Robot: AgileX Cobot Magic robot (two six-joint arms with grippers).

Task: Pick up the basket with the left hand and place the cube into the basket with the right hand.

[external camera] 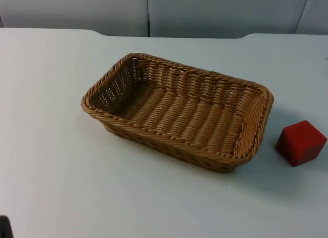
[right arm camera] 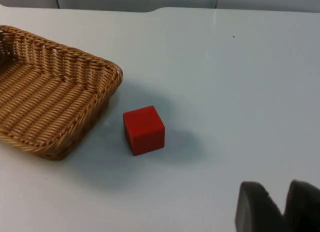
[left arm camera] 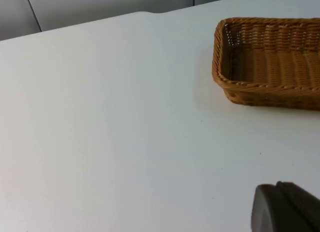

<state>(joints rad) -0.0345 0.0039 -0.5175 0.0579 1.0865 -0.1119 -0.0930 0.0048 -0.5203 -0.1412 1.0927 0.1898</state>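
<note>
An empty woven wicker basket (external camera: 177, 112) lies at an angle in the middle of the white table. It also appears in the left wrist view (left arm camera: 270, 62) and the right wrist view (right arm camera: 47, 104). A red cube (external camera: 301, 142) rests on the table just right of the basket's right end, a small gap apart, and appears in the right wrist view (right arm camera: 144, 129). My left gripper (left arm camera: 287, 208) hovers over bare table well short of the basket's left end. My right gripper (right arm camera: 280, 207) hangs back from the cube, with nothing held.
The grey partition wall (external camera: 154, 12) closes off the far edge of the table. Wide bare table (external camera: 46, 161) lies left of and in front of the basket. The tip of my left gripper shows at the near left corner.
</note>
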